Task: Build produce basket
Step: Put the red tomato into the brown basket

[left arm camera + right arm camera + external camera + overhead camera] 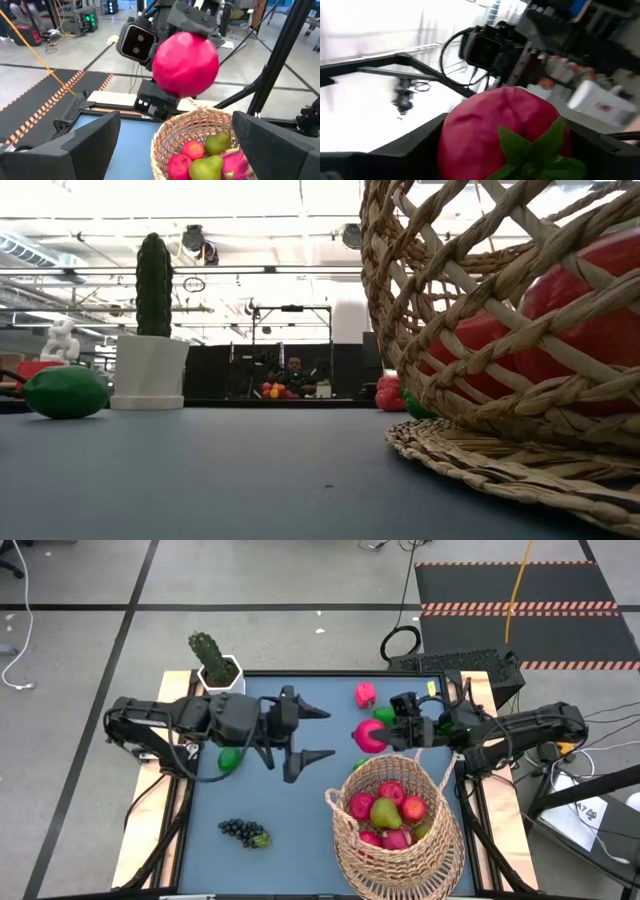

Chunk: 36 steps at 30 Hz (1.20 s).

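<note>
Right gripper clamps pink tomato well above rim of wicker basket, which holds apples, pears. Left gripper spread wide, empty, nearby over table.

basket: tan woven | dragon fruit: pink | lime: green

Rough woven wicker forms the basket, while the table looks matt and smooth.
</note>
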{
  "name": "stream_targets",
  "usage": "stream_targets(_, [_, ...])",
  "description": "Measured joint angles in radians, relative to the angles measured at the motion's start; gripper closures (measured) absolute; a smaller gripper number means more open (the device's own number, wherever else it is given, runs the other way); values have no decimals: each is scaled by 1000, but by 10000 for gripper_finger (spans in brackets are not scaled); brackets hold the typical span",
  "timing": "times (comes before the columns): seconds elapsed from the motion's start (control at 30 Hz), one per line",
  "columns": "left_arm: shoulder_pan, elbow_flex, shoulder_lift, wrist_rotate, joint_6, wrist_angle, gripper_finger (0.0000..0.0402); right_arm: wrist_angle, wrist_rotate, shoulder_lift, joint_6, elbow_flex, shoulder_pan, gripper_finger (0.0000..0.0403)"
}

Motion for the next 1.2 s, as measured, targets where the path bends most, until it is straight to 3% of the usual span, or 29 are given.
stream_targets(0.4, [0, 0, -23, -5, 5, -46, 18, -764, -13, -22, -129, 361, 1, 97])
stream_targets(0.53, [0, 0, -23, -5, -7, -47, 18, -935, -11, -22, -125, 430, 1, 98])
stream_targets(0.83, [0, 0, -22, -5, -10, -47, 18, -1044, -5, 8, -74, 437, 39, 98])
stream_targets(1.2, [0, 0, -22, -7, -42, -61, 18, -1045, -6, 101, -74, 436, 112, 98])
